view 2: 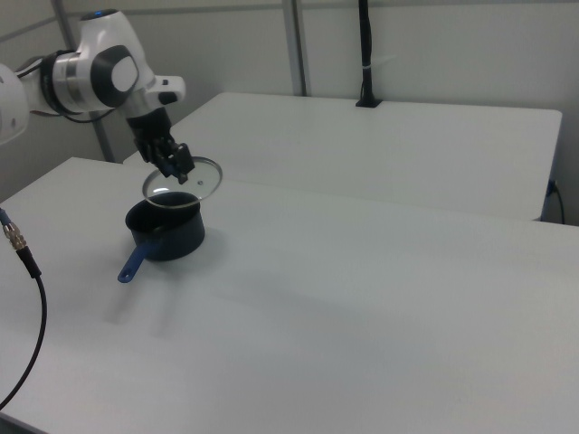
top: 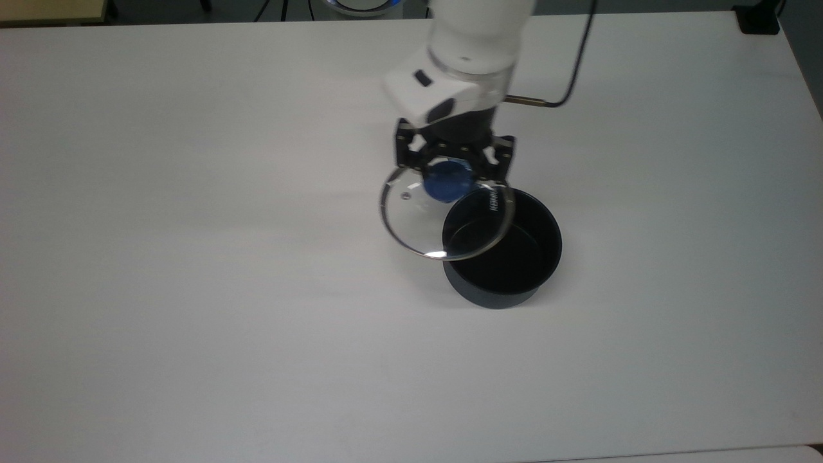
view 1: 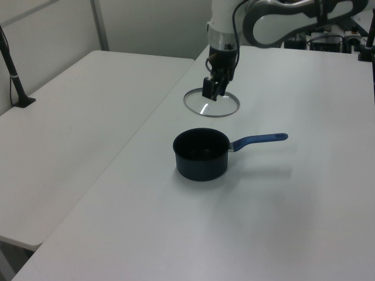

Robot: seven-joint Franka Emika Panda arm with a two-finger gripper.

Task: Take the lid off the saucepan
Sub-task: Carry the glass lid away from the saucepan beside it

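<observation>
clear glossy glass lid with shiny steel rim — matt dark saucepan — smooth white table.

White arm with grey joint panels, black fingers, thin dark cable.
</observation>
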